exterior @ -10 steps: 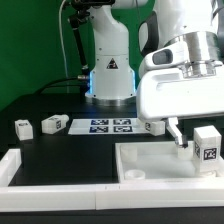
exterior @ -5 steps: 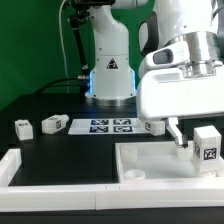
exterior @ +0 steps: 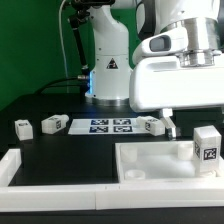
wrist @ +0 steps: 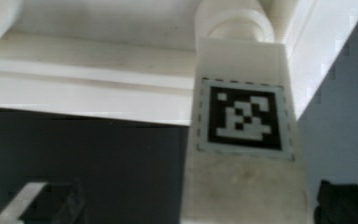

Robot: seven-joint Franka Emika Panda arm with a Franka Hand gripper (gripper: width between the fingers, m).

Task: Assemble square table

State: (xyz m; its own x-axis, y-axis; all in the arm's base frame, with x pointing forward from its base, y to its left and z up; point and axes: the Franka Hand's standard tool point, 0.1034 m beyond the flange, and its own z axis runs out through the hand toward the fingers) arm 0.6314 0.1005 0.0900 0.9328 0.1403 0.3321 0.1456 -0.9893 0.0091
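Front rail: a long white border rail (exterior: 60,186) runs along the near edge of the black table (exterior: 70,148). It has a raised corner piece at the exterior view's left.
Slab: the square table's slab (exterior: 160,166) lies flat just behind the rail, at the exterior view's right. A round socket (exterior: 135,176) shows open at its near corner.
Upright leg: one white leg (exterior: 207,148) stands upright on the slab near the exterior view's right edge, its black-and-white tag facing the camera. In the wrist view its far end meets a rounded socket on the slab.
Gripper: the gripper (wrist: 190,198) hangs over the slab by the upright leg, under the arm's big white hand.
Jaws: spread wide, holding nothing. In the wrist view the dark fingers (wrist: 34,200) stand on either side of the leg with a wide gap on the left but almost none on the right.
Loose legs: two small tagged legs (exterior: 22,127) (exterior: 53,125) lie on the table at the exterior view's left, well apart from the slab. A third leg (exterior: 152,124) lies just beyond the slab's far edge.
Marker board: the marker board (exterior: 110,125) lies flat between the second and third loose legs.
Arm base: the white robot base (exterior: 110,70) stands behind the marker board, against a green backdrop.
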